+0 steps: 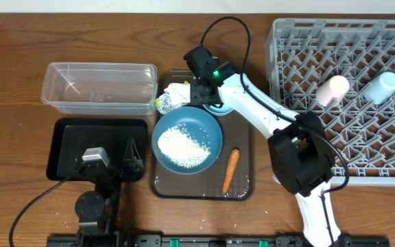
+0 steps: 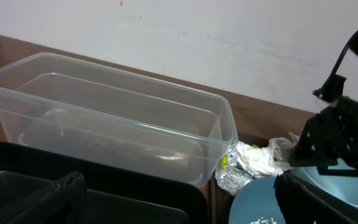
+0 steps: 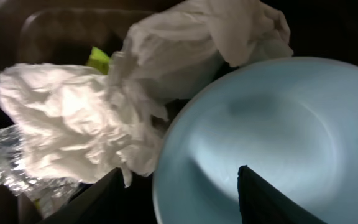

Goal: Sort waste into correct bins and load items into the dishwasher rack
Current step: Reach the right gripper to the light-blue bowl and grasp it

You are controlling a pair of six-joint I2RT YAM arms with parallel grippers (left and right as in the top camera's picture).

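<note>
The right tool (image 3: 178, 171) is about half open and grips nothing. Its 2 fingers (image 3: 260, 199) straddle the rim of the small pale-blue bowl (image 3: 272, 143), 1 inside the bowl and 1 outside, next to the crumpled white wrappers (image 3: 73, 130). Whether either finger touches the rim cannot be told. The bowl sits at the far end of the brown tray (image 1: 242, 189), just behind the dark-blue bowl (image 1: 211, 130), which holds the rice (image 1: 182, 145). The carrot (image 1: 230, 170) lies on the tray beside it. The left tool (image 1: 134, 159) hangs over the black bin (image 1: 64, 147), spread open and empty, near the clear tub (image 1: 98, 88). On the desk's right side, the pinkish-white cup (image 1: 332, 89) and the pale-blue cup (image 1: 381, 86) lie in the rack (image 1: 348, 137).
</note>
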